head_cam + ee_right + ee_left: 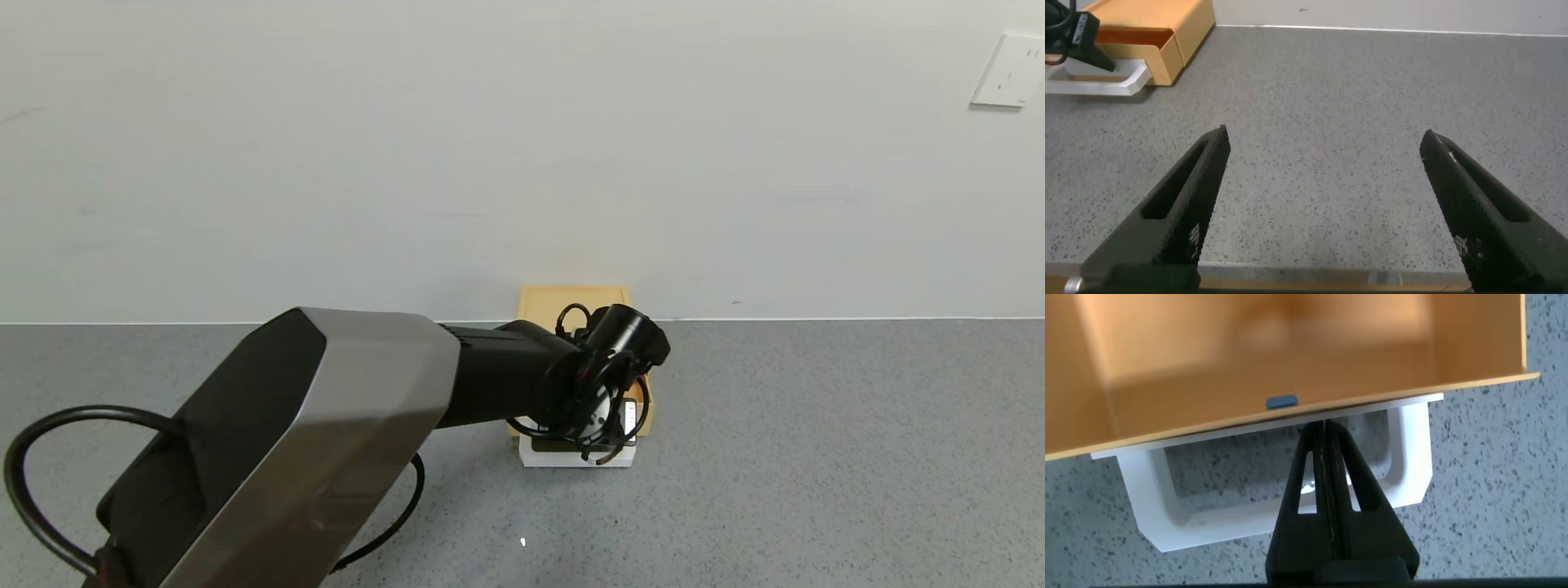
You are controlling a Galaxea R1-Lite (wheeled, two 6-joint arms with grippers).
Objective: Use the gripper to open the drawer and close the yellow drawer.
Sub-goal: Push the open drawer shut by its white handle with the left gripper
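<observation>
Pushing: left gripper (1327, 449), fingers pressed together, is set inside the white handle (1413, 457) for pushing the drawer shut.
Drawer (571, 306): partly drawn out, against the wall.
Right gripper (1323, 204): spread wide, parked apart.

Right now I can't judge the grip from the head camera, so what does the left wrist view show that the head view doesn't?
Only the left wrist view shows the left gripper with fingers shut together, reaching into the white handle, and the drawer open and empty inside. Only the head view shows the whole left arm, the wall and a wall socket. Both show the yellow drawer, its handle and the grey speckled table.
</observation>
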